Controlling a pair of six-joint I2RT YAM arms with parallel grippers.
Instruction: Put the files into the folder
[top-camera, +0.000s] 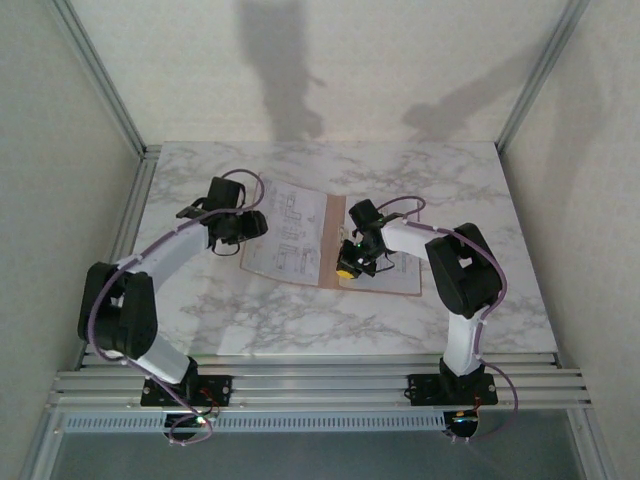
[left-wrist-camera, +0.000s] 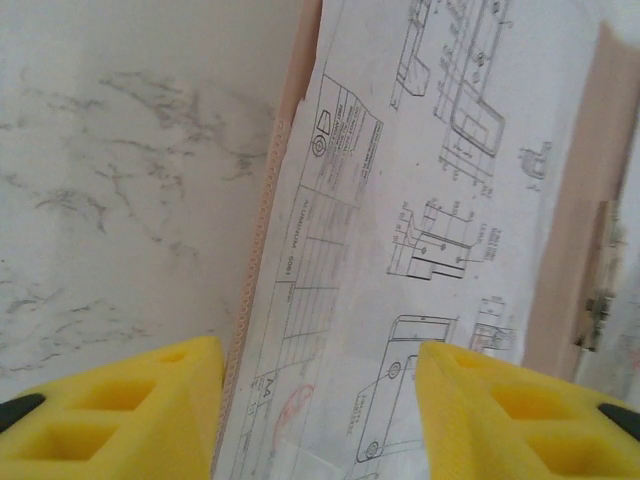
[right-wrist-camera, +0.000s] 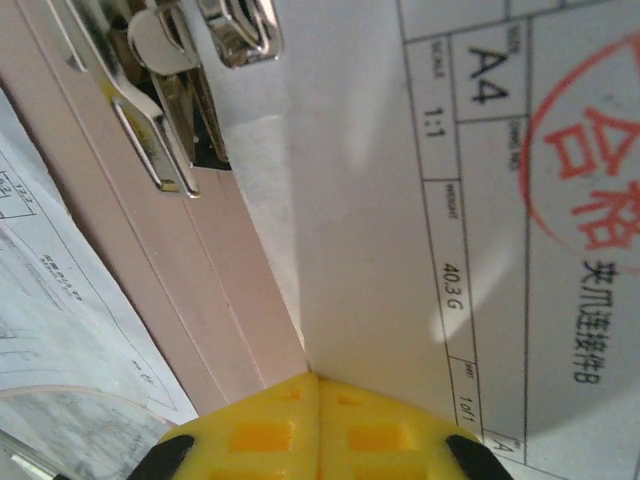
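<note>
Your right gripper (right-wrist-camera: 316, 385) pinches the right sheet (right-wrist-camera: 400, 250) in the single open folder (right-wrist-camera: 200, 300); your left gripper (left-wrist-camera: 320, 400), spread, hangs over the left sheet (left-wrist-camera: 400, 200)

Things counted on the surface (top-camera: 260, 320)
One open folder (top-camera: 334, 240) is counted; two printed sheets are seen in it, a left sheet (top-camera: 285, 232) and a right sheet (right-wrist-camera: 400, 250), though any stacked beneath cannot be told; one metal clip (right-wrist-camera: 165, 90) is seen; no tools are counted.
</note>
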